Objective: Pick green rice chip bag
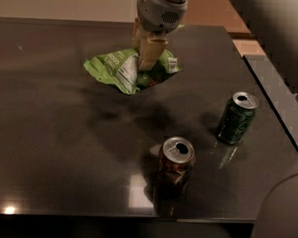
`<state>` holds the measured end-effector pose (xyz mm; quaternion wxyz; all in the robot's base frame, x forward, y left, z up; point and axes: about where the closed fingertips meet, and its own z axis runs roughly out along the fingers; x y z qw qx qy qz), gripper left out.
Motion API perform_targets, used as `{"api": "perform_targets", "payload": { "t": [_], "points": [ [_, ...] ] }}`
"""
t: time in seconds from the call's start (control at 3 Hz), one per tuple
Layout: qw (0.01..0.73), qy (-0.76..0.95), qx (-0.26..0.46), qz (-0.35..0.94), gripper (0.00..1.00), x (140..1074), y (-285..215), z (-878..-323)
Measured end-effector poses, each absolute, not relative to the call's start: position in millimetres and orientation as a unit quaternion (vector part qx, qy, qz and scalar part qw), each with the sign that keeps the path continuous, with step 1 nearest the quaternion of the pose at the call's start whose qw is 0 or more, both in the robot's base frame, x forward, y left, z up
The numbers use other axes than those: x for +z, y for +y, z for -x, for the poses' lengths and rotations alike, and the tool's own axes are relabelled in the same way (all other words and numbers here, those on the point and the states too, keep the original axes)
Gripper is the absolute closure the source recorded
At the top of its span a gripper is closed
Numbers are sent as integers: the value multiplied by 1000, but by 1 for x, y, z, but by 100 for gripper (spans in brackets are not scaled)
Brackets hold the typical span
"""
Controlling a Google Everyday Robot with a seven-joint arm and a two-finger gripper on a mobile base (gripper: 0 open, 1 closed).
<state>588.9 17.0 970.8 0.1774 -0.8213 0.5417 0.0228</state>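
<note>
Green rice chip bag (115, 69), one, in end effector (146, 65), two cans (177, 161) (236, 118)

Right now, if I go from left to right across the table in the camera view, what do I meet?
green rice chip bag, with the gripper holding it up → brown soda can → dark green soda can

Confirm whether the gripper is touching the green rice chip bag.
Touching. The camera view shows the gripper planted in the middle of the green rice chip bag, with the foil bunched up against it and no gap.
</note>
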Motion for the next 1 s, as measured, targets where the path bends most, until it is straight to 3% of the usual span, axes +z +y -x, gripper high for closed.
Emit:
{"api": "perform_targets", "payload": {
  "t": [1.0],
  "points": [
    [228,525,22,820,100,1015,6,-585]
  ]
}}
